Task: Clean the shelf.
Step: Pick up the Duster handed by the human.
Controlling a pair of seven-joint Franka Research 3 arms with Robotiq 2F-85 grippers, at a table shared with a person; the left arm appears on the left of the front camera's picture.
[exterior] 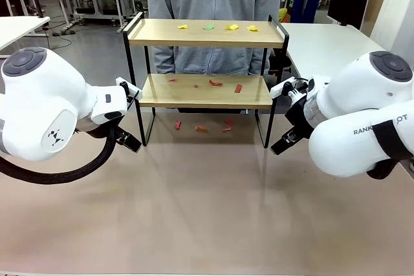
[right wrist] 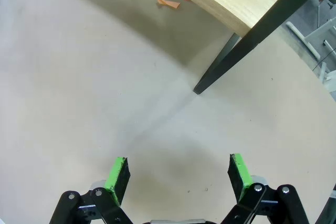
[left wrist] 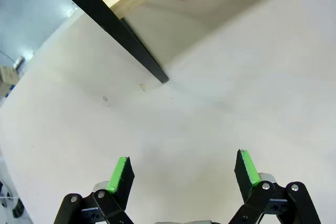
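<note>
Two bent white arms (exterior: 45, 108) flank the black-framed two-tier wooden shelf (exterior: 206, 33); we see left gripper (left wrist: 184, 163) and right gripper (right wrist: 178, 163) open, empty.

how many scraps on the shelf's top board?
4, in a row on the shelf top board: yellow scrap at left, green scrap, second yellow scrap, third yellow scrap at right. None seems hidden.

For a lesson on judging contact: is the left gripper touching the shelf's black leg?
Apart. The left wrist view shows bare table between the open left gripper and the shelf's black leg.
</note>
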